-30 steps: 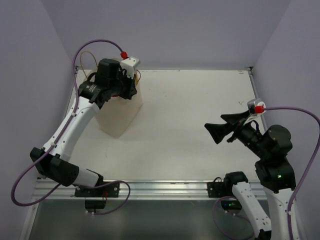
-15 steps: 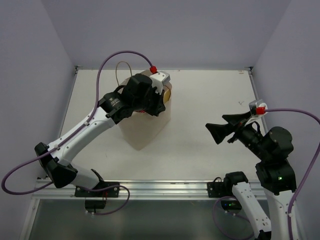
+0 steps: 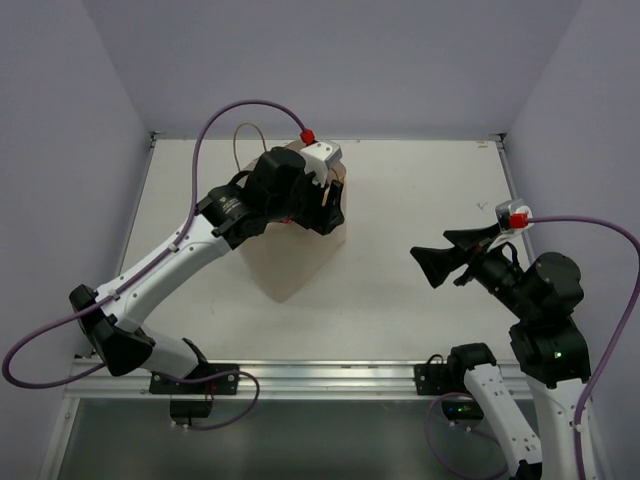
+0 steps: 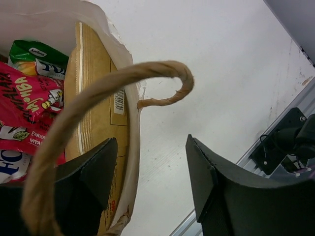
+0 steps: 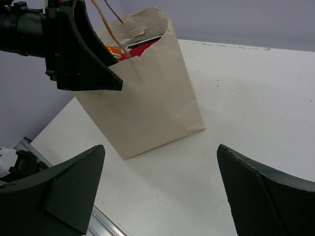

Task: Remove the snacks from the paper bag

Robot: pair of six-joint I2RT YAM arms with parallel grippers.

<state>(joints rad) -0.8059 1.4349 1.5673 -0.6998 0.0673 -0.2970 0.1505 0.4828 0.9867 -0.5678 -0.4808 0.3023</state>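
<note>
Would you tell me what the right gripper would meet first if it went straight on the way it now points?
Probably the paper bag: the right gripper faces its side wall across the table; depth is uncertain.

paper bag (image 5: 147, 108): beige kraft, stood upright, mouth open at the top, sides creased | cord handle (image 4: 113, 83): brown twisted loop, arched over the rim | pink packet (image 4: 29, 108): crinkly, held inside the bag | green packet (image 4: 37, 54): inside, pressed against the pink one | orange packet (image 5: 113, 50): only a corner seen at the mouth
</note>
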